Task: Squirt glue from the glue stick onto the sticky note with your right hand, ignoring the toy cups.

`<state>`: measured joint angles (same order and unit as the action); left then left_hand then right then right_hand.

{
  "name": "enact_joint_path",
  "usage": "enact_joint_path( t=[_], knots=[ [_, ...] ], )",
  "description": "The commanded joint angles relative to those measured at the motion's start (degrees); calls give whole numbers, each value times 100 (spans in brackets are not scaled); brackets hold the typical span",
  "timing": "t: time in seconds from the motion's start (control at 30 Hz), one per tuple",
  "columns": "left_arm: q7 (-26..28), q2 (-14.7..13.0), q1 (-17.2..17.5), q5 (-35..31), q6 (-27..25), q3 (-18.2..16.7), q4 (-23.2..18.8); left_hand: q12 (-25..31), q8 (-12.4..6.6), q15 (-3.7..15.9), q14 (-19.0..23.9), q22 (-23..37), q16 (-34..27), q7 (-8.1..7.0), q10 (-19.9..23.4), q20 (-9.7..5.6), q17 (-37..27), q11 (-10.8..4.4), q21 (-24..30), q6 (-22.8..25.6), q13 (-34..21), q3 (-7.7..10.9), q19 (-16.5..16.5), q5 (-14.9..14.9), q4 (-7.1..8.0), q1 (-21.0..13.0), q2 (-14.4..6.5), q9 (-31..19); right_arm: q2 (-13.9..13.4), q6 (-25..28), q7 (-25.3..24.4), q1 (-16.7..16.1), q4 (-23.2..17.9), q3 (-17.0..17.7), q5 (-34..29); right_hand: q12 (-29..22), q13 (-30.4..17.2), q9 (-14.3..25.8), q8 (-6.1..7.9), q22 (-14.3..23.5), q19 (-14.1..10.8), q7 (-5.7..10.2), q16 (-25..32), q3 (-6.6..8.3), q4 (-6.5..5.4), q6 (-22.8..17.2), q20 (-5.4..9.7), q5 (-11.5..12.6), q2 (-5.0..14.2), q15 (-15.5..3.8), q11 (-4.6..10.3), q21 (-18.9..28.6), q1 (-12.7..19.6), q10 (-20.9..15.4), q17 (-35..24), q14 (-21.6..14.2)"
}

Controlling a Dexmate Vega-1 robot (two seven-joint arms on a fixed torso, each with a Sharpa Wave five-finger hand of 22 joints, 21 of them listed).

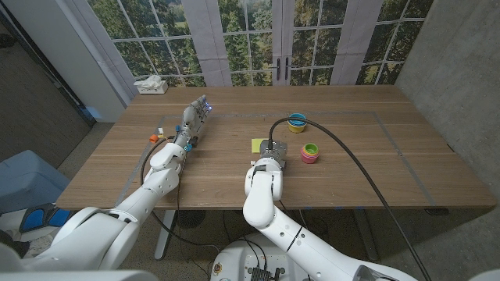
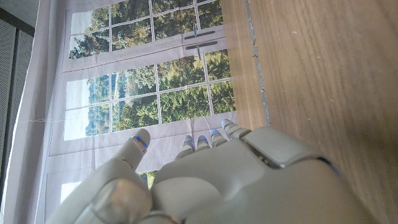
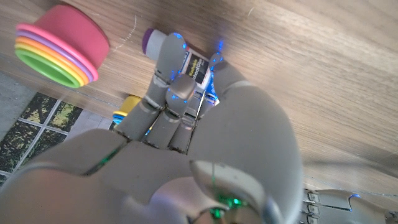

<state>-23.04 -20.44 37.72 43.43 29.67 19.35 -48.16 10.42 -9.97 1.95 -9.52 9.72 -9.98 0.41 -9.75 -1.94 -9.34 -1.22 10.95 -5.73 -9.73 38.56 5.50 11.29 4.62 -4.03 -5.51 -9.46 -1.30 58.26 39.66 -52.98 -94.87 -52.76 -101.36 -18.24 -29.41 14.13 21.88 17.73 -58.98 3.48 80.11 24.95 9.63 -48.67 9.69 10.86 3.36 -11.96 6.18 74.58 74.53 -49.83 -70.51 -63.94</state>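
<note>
left hand [image 1: 195, 117] – fingers apart, empty, toward table's far-left | sticky note [image 1: 257, 144] – mid-table | right hand [image 1: 273, 153] grips glue stick [image 3: 198, 66] beside it – light, rigid, smooth; hold mid-barrel, purple cap end clear

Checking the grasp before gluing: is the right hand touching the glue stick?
Touching: in the right wrist view, the right hand's fingers wrap around the glue stick.

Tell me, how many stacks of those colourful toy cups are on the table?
2. One stack of toy cups sits farther back, past the yellow sticky note. The other stack sits nearer, just right of the right hand. More could hide behind that hand.
</note>
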Motion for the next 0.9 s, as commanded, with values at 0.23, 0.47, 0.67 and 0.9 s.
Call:
enact_joint_path(
  t=[0.23, 0.47, 0.67, 0.9],
  knots=[
    [45, -46, 40, -23, -7, 7, -132, 37, -20, 55, -316, 8, 7, -14, -93, -450, -10, -14, -8, -14, -30, -12, 64, 24, -72, -5, -383, -25, -113, -46, -140, -19, -71, 30, 233, -110, -315, -114, 21, -377, 192, -136, -1017, 133, -26, -458, 294, 35, 268, -68, -134, 179, 11, -271, 719, 422],
    [62, -79, 75, -23, -34, 9, -205, 37, -21, 57, -318, 7, 8, -16, -95, -441, -9, -15, -11, -14, -30, -22, 72, 19, -92, -7, -370, -25, -225, 28, -506, -32, -27, -2, 539, 45, -277, -173, -183, -677, 390, -150, -3372, 216, 14, -468, 295, 30, 260, -95, -137, 519, 55, -231, 2950, 52],
    [94, -108, 105, -38, -54, 17, -278, 37, -23, 58, -320, 7, 8, -17, -97, -439, -8, -22, -11, -10, -30, -34, 74, 13, -117, -10, -349, -25, -295, 111, -401, 49, 30, -69, 654, 168, -154, -181, -316, -700, 527, -118, -4188, 297, 11, -376, 287, 36, 229, -108, -111, 609, 113, -161, 3678, 87],
    [165, -138, 160, -49, -81, 20, -383, 37, -39, 58, -314, 5, 5, -56, -99, -419, -7, -34, -8, 32, -30, -49, 65, 6, -155, -16, -328, -25, -378, 188, -85, 164, 80, -127, 701, 281, -40, -173, -426, -776, 710, -158, -4889, 362, 25, -350, 285, 34, 66, -89, -182, 521, 42, -120, 4292, 382]
  ],
)
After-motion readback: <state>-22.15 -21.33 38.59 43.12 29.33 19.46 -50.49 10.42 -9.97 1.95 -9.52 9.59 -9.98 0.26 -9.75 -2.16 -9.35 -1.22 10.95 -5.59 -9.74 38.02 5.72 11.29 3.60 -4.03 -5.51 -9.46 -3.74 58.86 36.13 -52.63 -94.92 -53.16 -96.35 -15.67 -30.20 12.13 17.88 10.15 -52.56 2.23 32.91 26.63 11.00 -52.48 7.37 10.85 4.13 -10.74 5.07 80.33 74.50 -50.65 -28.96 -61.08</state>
